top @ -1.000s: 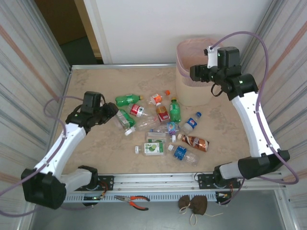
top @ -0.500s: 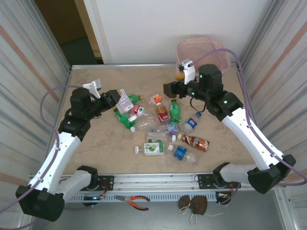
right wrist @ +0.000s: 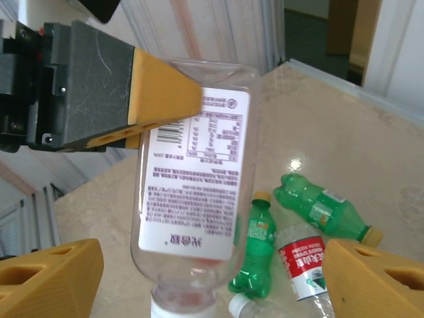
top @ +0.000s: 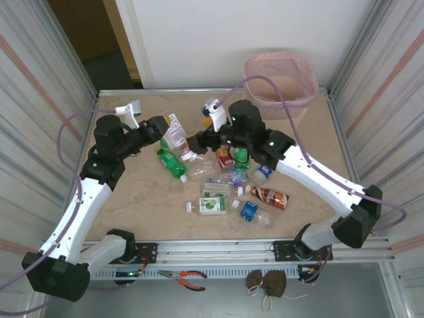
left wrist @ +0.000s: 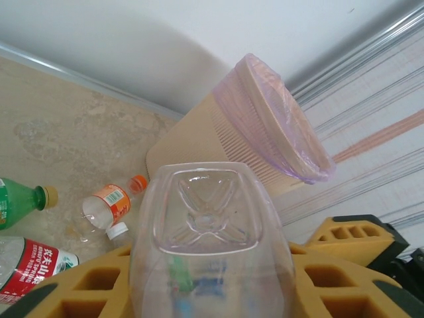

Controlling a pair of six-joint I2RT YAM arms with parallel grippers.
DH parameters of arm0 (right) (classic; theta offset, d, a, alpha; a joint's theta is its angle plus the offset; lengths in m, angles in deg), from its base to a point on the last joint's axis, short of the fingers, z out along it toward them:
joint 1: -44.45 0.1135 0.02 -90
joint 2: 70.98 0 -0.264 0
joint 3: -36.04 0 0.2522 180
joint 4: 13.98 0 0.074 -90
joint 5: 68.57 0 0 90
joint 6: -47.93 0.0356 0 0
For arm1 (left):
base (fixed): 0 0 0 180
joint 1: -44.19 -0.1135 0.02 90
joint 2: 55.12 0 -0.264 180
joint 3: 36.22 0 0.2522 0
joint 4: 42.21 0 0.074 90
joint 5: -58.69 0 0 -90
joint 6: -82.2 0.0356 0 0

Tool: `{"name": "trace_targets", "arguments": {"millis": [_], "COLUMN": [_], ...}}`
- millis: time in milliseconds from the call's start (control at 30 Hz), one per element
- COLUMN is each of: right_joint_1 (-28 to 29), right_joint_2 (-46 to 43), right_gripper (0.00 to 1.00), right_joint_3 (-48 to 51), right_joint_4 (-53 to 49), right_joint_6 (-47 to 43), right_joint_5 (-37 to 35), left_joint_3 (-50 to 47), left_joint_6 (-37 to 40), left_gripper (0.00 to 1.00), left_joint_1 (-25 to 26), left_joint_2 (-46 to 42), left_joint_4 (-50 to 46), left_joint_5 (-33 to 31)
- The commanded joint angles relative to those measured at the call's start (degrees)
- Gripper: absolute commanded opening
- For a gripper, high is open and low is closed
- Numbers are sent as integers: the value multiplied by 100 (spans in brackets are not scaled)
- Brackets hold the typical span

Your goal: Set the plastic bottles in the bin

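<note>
One clear bottle [top: 174,132] has risen, pinched in the left jaws; right jaws, spread, have come beside it.

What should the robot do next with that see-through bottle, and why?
Probably close the right gripper on the clear bottle: its jaws stand open on either side of it while the left gripper holds it up, and the bin is on the right arm's side.

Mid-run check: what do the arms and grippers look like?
The left arm and right arm have white links and black joints, each trailing a lilac cable. Green lights dot the right arm. The right gripper has yellow-orange fingers with rectangular pockets.
</note>
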Motion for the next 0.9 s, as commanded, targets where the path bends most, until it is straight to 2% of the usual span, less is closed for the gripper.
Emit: {"name": "trace_targets", "arguments": {"millis": [0, 533, 667, 867], "right_joint_1": [124, 143, 146, 145], "right_joint_2": [213, 1331, 1463, 1546], "right_gripper": [88, 89, 87, 74], "right_joint_3": [-390, -1120, -1203, -1251], "right_joint_4": [233, 396, 382, 369], "right_joint_6": [156, 503, 439, 422], "right_joint_5": [-117, 124, 143, 213], "left_joint_3": [167, 204, 208, 211], "left_joint_6": [-52, -131, -157, -157], "left_gripper": [34, 33, 33, 33], "left_joint_1": [-40, -43, -45, -40], "left_joint_2": [-37, -19, -18, -19], "left_joint_4": [356, 402, 411, 403], "left_joint_5": [172, 230, 232, 222]}}
